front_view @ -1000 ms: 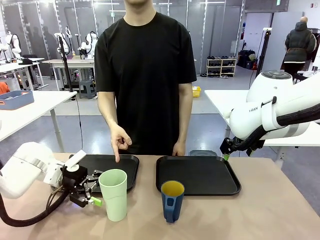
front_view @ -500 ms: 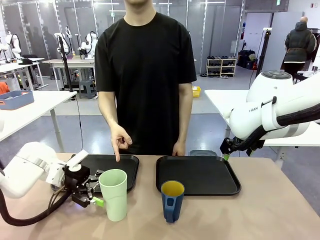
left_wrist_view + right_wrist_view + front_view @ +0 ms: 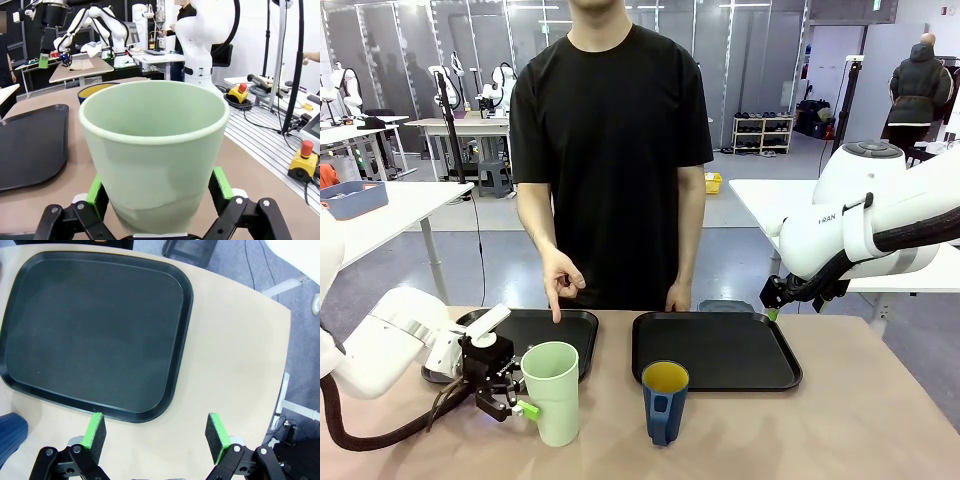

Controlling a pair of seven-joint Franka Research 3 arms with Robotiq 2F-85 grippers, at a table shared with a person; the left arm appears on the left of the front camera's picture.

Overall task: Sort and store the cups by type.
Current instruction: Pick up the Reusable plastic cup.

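Sliding in from 9 o'clock over the last second, the left end effector [image 3: 520, 392] now has its fingers on either side of the pale-green tumbler [image 3: 551, 392]. In the left wrist view a green pad [image 3: 95, 187] sits at each side of the tumbler's lower wall, touching or just beside it; whether they press cannot be told. The tumbler stands upright on the counter [image 3: 840, 420], nudged slightly toward 3 o'clock. At its 3 o'clock, apart from it, stands the dark-blue mug [image 3: 664, 402], upright, yellow inside. At 12 o'clock from the tumbler lies the left black tray [image 3: 575, 335]; the person's hand [image 3: 560, 285] points a finger down at it. The right black tray [image 3: 720, 350] lies at the mug's 12 o'clock. The right end effector [image 3: 157, 432] hangs wide open and holds nothing, above bare counter just beside that tray's edge.
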